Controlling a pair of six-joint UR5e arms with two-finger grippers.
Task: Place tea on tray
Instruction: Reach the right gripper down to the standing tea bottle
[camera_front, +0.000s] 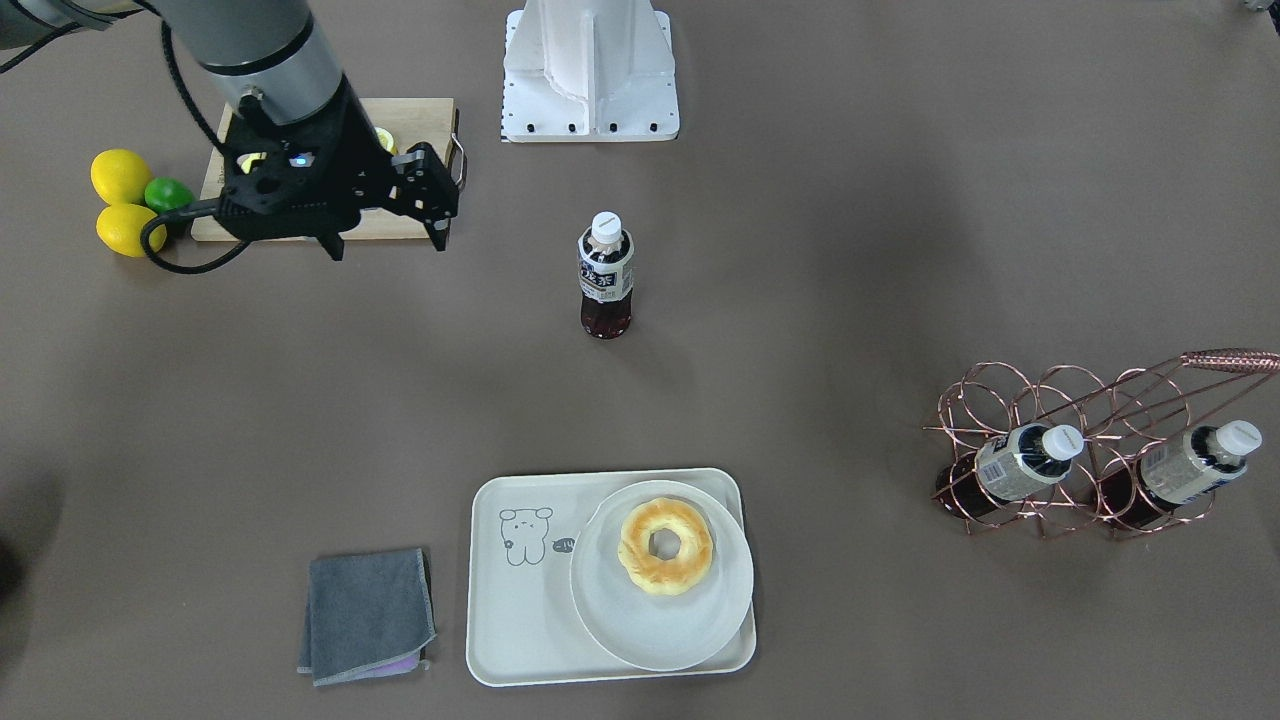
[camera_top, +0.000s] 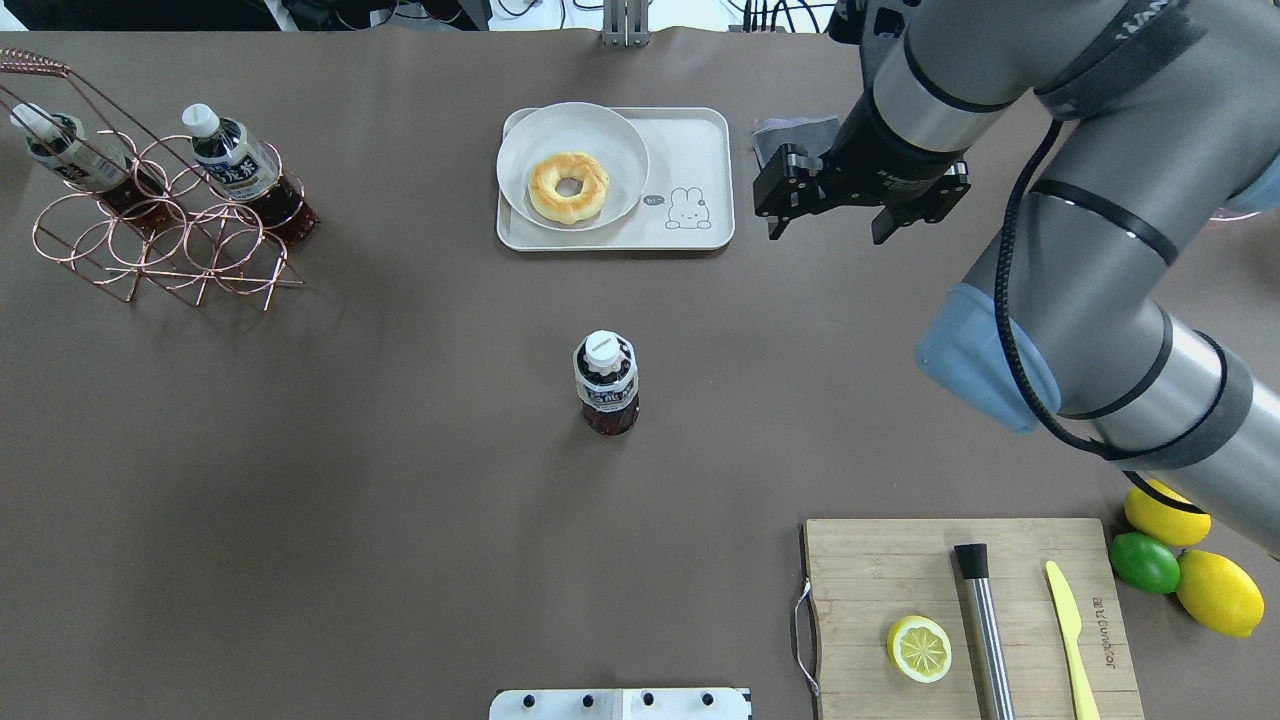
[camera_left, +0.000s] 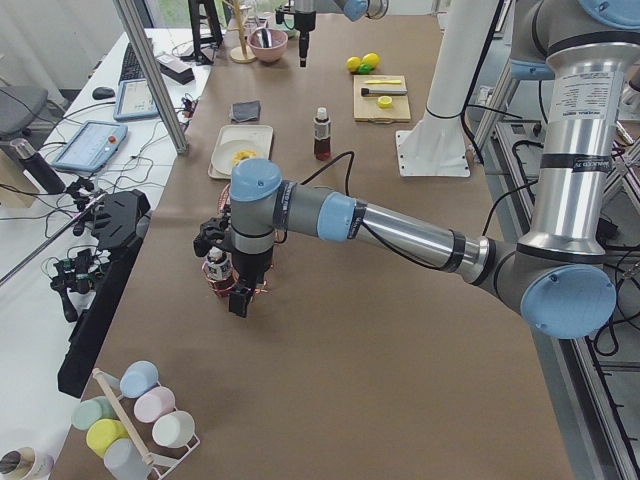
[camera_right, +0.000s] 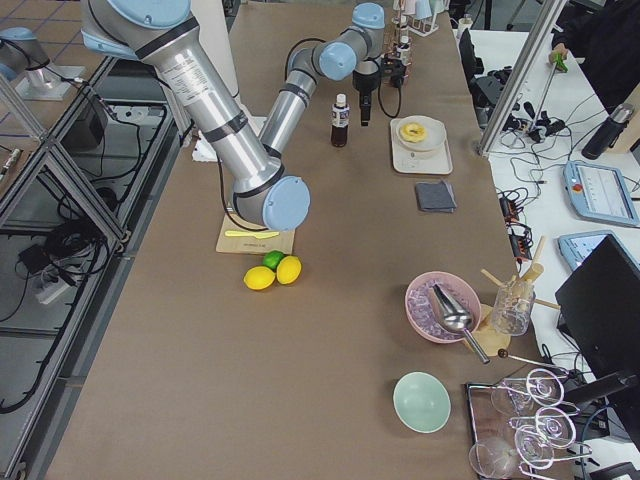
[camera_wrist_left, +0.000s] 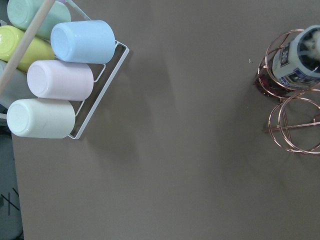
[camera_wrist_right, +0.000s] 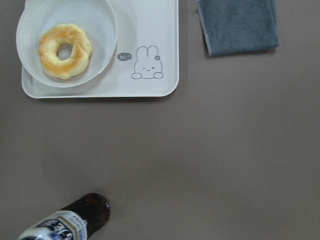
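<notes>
1. Standing upright near the middle of the brown desk (camera_top: 400, 470), the small clear plastic tea bottle of dark reddish-brown liquid with a white cap (camera_top: 606, 385) is touched by nothing and is well apart from the right arm.
2. In the overhead view, the cream-white rectangular plastic tray (camera_top: 690, 150) lies at 12 o'clock from the bottle. A round white plate (camera_top: 610, 135) with a golden ring doughnut (camera_top: 568, 187) fills the tray's 9 o'clock half, and the cartoon half is bare.
3. The right gripper (camera_top: 828, 222) hovers at 2 o'clock from the bottle, off the tray's 3 o'clock edge, with its fingers apart and holding nothing.
4. The left gripper (camera_left: 240, 290) hangs by the copper wire rack (camera_top: 150, 240) at 10 o'clock, where two like bottles (camera_top: 240, 165) lie. Whether its fingers are apart or together cannot be told.
</notes>
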